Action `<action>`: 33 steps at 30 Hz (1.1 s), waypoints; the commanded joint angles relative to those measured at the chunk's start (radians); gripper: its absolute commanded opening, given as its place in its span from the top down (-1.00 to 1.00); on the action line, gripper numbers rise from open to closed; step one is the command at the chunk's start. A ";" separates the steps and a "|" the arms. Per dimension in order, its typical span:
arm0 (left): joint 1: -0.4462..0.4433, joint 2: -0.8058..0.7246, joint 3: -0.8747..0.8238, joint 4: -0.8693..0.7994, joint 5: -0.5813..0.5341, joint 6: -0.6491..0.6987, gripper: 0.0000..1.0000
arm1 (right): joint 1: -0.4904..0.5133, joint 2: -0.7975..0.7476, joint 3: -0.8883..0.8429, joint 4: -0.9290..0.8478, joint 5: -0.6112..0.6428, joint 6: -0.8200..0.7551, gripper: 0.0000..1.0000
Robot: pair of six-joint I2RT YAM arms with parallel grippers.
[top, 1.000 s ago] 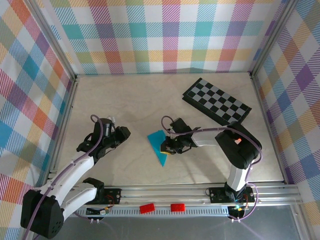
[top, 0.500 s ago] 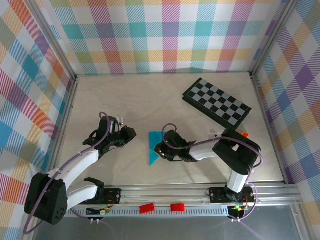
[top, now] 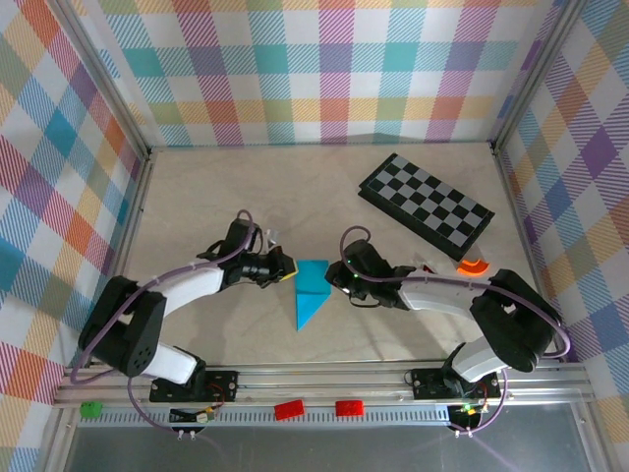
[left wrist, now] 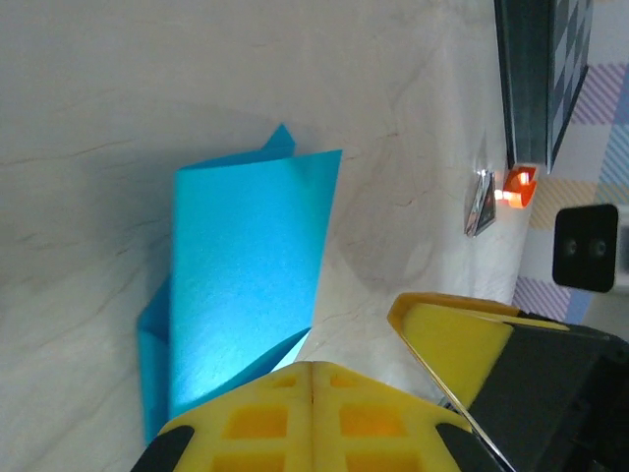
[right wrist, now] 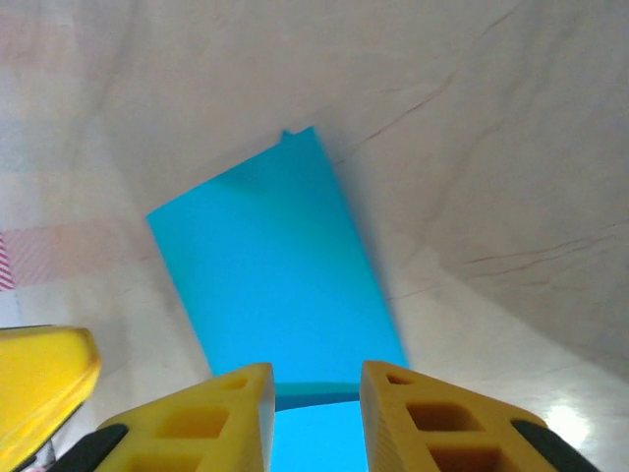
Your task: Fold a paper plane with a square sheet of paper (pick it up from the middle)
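left gripper (top: 287, 269), jaws pressed together, is hovering above the left edge of the folded blue paper (top: 311, 293); right gripper (top: 334, 276), jaws slightly parted, is hovering above its right edge. the paper is lying near the table's (top: 246, 197) middle.

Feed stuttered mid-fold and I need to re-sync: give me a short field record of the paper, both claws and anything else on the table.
paper: blue paper, folded, lying on the table between the two claws, tapering to a point toward the arm bases
left claw: left claw shut, tip above the paper's left edge; not pinching the paper
right claw: right claw slightly open, above the paper's right edge, paper showing in the gap
other items: checkered board at far right, clear of the paper; orange piece just nearer than it
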 commanded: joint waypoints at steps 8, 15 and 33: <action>-0.017 0.192 0.126 -0.097 -0.057 0.092 1.00 | -0.115 0.038 -0.079 0.112 -0.291 -0.120 0.17; -0.015 0.271 0.112 -0.071 -0.064 0.100 1.00 | -0.133 0.127 -0.029 0.130 -0.422 -0.128 0.14; -0.007 0.312 -0.005 0.039 -0.028 0.092 1.00 | -0.132 0.198 0.012 0.168 -0.489 -0.074 0.13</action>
